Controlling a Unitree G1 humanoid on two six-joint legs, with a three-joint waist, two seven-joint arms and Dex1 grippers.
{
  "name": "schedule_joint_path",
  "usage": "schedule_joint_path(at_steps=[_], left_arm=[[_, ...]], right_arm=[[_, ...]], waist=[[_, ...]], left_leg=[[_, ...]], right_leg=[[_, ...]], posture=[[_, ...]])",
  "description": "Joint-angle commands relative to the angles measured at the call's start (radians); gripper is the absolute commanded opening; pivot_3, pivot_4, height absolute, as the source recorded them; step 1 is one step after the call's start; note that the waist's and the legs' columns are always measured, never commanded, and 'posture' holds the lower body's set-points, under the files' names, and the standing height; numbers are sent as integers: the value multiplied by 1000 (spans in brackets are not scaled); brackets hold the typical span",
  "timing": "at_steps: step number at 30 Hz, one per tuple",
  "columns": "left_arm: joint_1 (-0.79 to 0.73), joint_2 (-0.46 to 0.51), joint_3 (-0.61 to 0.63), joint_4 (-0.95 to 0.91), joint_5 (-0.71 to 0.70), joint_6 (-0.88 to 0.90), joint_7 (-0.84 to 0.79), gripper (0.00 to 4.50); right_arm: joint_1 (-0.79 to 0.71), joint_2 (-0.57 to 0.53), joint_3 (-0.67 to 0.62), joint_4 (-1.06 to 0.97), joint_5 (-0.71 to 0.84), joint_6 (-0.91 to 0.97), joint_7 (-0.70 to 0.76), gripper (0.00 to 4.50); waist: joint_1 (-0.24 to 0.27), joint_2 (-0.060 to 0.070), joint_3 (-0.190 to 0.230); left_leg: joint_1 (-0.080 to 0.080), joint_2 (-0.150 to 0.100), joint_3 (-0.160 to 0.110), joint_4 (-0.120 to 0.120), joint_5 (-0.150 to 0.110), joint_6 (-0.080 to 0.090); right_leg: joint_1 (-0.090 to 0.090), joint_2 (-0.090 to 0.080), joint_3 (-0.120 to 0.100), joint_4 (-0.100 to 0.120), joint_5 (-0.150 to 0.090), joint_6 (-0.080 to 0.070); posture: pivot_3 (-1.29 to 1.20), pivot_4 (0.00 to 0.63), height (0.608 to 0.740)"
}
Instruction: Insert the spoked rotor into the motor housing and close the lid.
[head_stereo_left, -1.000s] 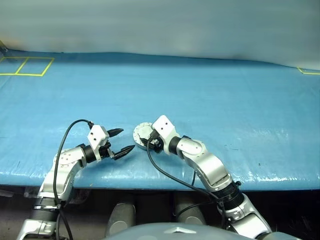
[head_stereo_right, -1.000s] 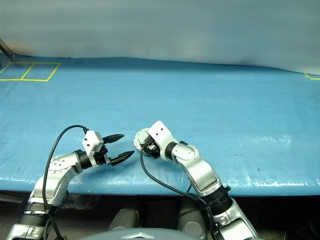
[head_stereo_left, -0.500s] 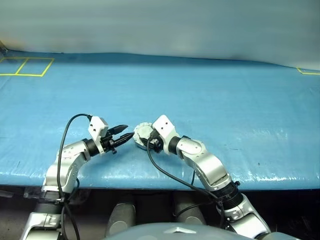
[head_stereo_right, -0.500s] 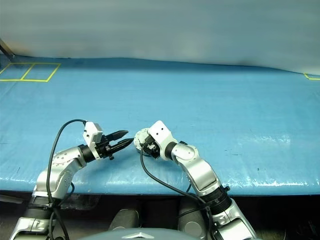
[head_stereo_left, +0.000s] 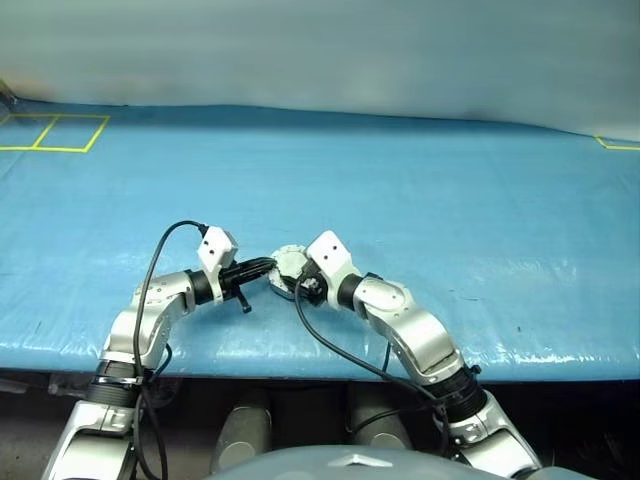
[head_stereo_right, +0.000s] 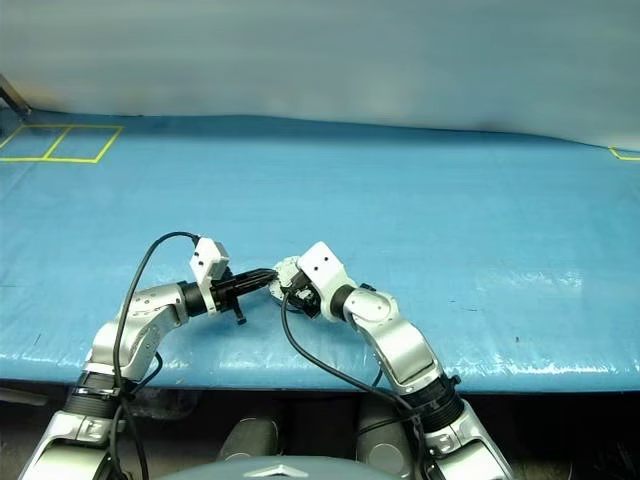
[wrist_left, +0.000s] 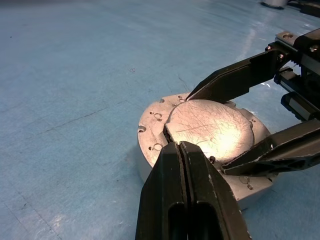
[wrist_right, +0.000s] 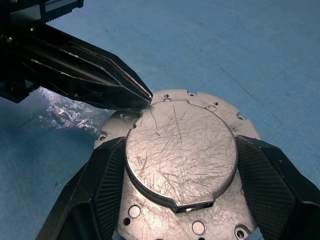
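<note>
Right tool (wrist_right: 180, 165) clamps the short round silver metal motor housing's lid by its sides; scratched silver-grey round lid (wrist_right: 180, 150) lies flat, closed on top. Left tool (wrist_left: 181, 145), fingers pressed together, tips touch the lid's rim. Housing sits near the front edge of the blue-covered tabletop (head_stereo_left: 420, 190).

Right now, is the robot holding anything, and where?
Yes: right gripper clamps the round silver motor housing's lid by its sides; shut left gripper holds nothing.
</note>
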Motion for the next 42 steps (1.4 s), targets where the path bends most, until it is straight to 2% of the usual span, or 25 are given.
schedule_joint_path(at_steps=[1, 17, 21, 22, 31, 42], left_arm=[[-3, -1, -14, 12, 18, -7, -10, 38], [38, -11, -33, 2, 55, -47, 8, 38], [47, -15, -36, -3, 50, -58, 0, 0], [48, -15, -36, -3, 50, -61, -1, 0], [60, -18, -32, 2, 46, -87, -6, 0], [67, -24, -31, 9, 50, -108, -6, 0]], right_arm=[[24, -14, -14, 33, -18, 28, -21, 3047], [17, -10, -39, -38, 19, 46, -3, 3047], [17, -15, -58, -84, 43, 55, 10, 4391], [16, -16, -60, -94, 44, 57, 9, 4472], [35, 15, -185, -254, 172, 187, 2, 4472], [106, 150, -450, -195, 430, 405, -30, 4472]], waist=[[3, 0, 0], [15, 0, 0], [17, 0, 0], [17, 0, 0], [17, 0, 0], [17, 1, 0]], left_leg=[[0, 0, 0, 0, 0, 0], [0, 0, 0, 0, 0, 0], [-1, 0, 0, -1, 0, 0], [-1, 0, 0, -1, 0, 0], [-2, 0, 0, -2, 0, 0], [-2, 0, 0, -2, 0, 0]], right_leg=[[0, 0, 0, 0, 0, 0], [0, 0, 0, -1, 0, 0], [0, 0, 0, -1, 0, 0], [0, 0, 0, -2, 0, 0], [-2, -1, 0, -2, 0, 0], [-2, -1, 0, -2, 0, 0]], posture=[[0, 150, 740], [0, 150, 740], [0, 150, 740], [0, 150, 740], [0, 150, 740], [0, 150, 740]])
